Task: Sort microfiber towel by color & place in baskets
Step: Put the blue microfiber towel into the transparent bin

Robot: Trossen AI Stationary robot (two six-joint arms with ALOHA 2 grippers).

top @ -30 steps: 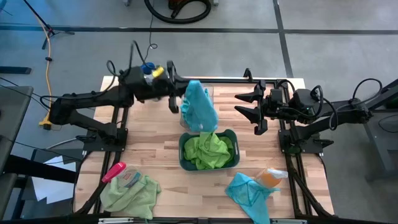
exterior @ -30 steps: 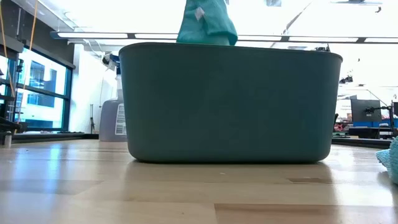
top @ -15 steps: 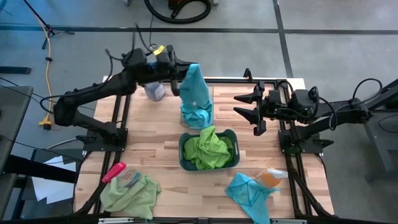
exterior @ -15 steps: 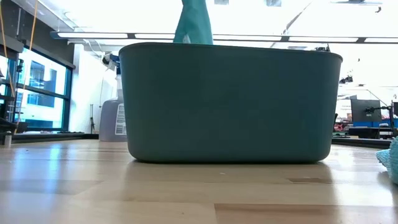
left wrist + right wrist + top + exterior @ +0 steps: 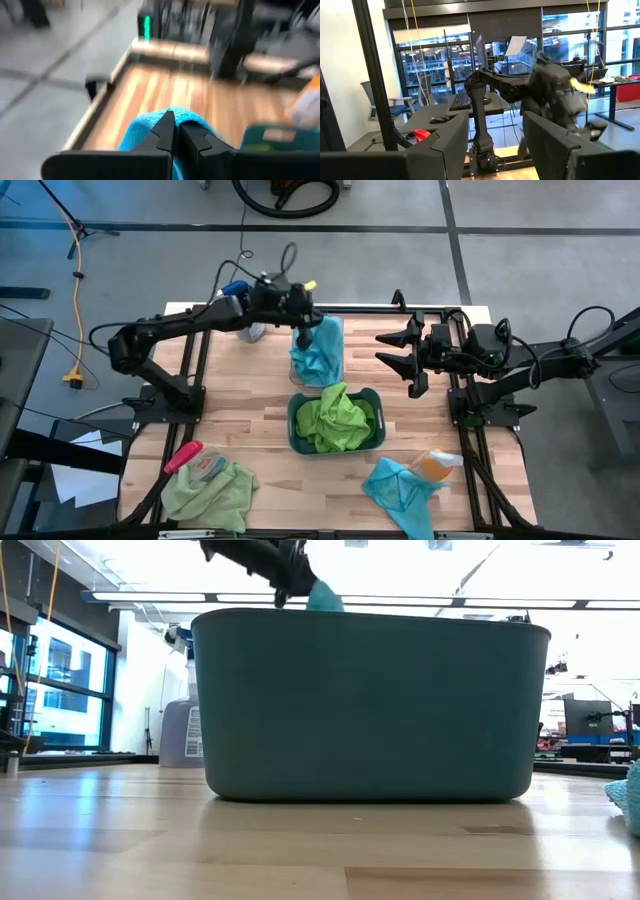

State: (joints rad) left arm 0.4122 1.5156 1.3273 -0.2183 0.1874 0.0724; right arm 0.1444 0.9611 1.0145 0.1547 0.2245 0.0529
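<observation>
Turquoise towel (image 5: pixel 320 350) pinched by left pincer (image 5: pixel 303 332); no legible writing.

the dark teal basket (image 5: pixel 370 705) fills the low view and hides its own contents, the clear basket behind it and most of the turquoise towel (image 5: pixel 324 598), while the left wrist view is motion-blurred.

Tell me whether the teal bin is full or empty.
Partly full: the teal bin holds crumpled green towels, seen from the high view.
</observation>
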